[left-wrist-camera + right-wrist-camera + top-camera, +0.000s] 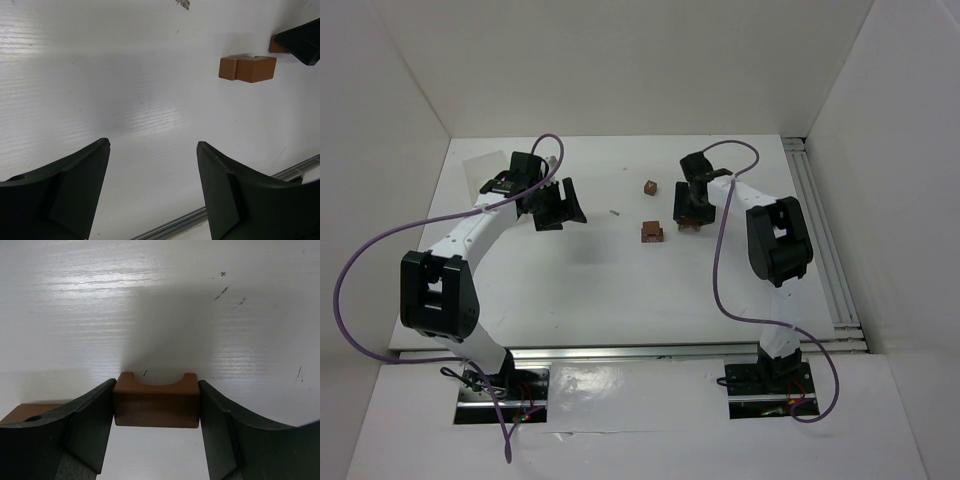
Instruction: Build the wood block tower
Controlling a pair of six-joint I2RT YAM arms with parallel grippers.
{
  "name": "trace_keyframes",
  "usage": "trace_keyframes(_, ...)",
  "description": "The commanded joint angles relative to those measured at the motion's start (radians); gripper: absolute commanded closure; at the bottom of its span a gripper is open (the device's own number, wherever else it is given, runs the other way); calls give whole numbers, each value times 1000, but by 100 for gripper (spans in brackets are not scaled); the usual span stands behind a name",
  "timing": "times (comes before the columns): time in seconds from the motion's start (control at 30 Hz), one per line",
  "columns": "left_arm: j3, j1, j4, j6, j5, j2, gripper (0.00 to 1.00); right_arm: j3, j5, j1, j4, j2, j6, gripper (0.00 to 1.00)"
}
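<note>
Right wrist view: right hand [156, 385] clamped on an arched wood block [156, 407], at 3 o'clock of the tower [651, 232]. Left hand [152, 144] gapes wide above the desk [75, 75], at 9 o'clock of it.

Smooth, matt wood in the reddish-brown notched block [155, 407], between matt black plastic fingers [85, 430] of the right gripper [156, 390]. Glossy white table [150, 300], finely ribbed, flecked with dark scuffs at far right. Shiny silver metal rail [650, 352] along the near edge.
</note>
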Motion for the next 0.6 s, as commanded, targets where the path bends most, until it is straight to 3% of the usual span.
trace_keyframes(0.0, 19, 4, 20, 10, 16, -17, 18, 27, -29, 6, 25, -8, 4, 49)
trace_keyframes(0.2, 28, 4, 11, 10, 16, -17, 18, -13, -217, -17, 88, -51, 4, 49)
trace_keyframes(0.43, 19, 4, 11, 19, 16, -17, 18, -169, -467, -106, 234, -145, 39, 49)
trace_keyframes(0.57, 19, 4, 11, 19, 16, -17, 18, -220, -492, -136, 276, -198, 48, 49)
